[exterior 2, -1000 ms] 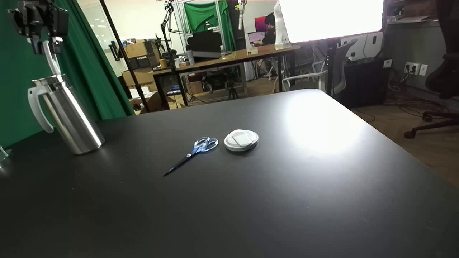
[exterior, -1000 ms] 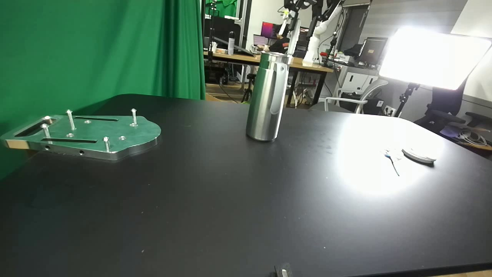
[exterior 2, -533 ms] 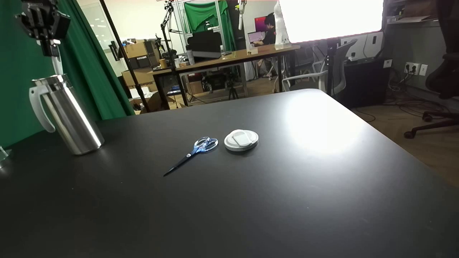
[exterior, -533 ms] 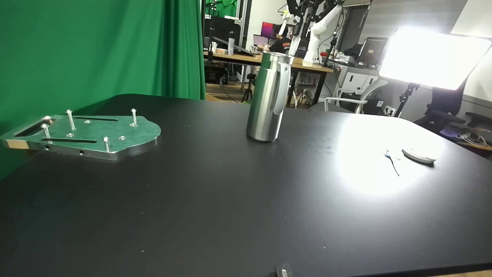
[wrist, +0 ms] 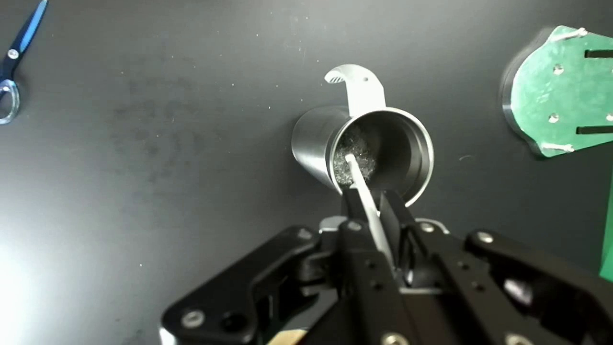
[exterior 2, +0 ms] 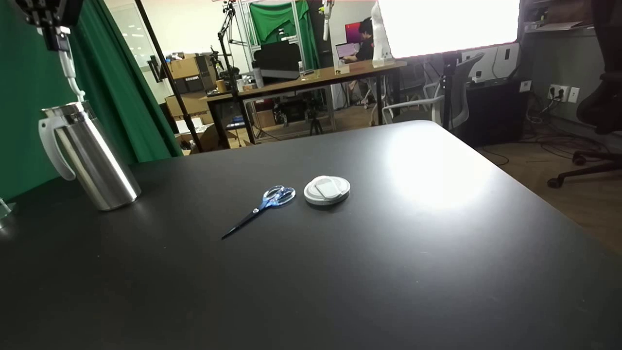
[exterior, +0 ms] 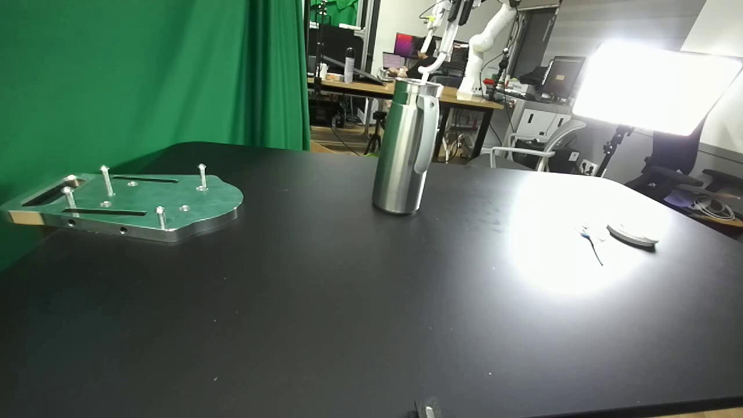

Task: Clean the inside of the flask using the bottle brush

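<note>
A green curtain [exterior: 157,75] hangs beside the matte black surface [exterior 2: 340,282]. In both exterior views a bright lamp panel [exterior 2: 447,24] throws a white glare onto the surface. Beyond are a wood-topped desk [exterior 2: 316,80], stacked cardboard boxes [exterior 2: 187,75], a chair [exterior 2: 460,97] with pale armrests and brown floor [exterior 2: 529,165]. A power socket [exterior 2: 559,92] sits on the grey wall [exterior 2: 554,61]; the pale pane [exterior 2: 130,34] near the curtain is perhaps glass.

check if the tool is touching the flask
Apart: in an exterior view, the tool is above the flask, with a stretch of brush showing between.
</note>
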`<state>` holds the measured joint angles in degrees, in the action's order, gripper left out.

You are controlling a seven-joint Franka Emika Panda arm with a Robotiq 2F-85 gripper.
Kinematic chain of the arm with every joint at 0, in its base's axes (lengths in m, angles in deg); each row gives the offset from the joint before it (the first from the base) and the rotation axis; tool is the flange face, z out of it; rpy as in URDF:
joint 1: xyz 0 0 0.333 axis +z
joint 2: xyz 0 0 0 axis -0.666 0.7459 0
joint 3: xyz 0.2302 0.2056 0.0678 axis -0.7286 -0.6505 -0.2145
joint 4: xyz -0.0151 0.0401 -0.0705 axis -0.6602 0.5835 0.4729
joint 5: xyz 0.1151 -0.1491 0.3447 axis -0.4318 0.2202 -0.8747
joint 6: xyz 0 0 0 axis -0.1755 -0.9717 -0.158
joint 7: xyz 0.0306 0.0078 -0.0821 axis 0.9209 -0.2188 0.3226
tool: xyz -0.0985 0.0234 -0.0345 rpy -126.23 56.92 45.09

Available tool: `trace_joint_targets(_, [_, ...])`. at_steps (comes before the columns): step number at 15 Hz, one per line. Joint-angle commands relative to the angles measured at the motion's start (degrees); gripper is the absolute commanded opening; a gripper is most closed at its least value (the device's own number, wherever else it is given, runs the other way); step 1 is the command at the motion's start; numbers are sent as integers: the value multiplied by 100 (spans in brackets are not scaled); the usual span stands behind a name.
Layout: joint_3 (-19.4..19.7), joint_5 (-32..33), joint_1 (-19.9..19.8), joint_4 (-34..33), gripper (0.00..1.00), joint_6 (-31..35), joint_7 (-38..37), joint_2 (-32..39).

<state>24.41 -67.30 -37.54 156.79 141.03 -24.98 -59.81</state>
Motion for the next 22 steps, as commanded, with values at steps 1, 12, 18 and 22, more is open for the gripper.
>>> trace_joint_targets(1, [26, 14, 52, -366, 4, -402, -204, -314])
trace_joint_targets(12, [-49, 98, 166, -880, 4, -952, -142, -1048])
trace_joint_targets(18, [-54, 331, 215, -213, 4, -749, -129, -1058])
trace_joint_targets(22, [-54, 475, 237, 353, 4, -584, -130, -972])
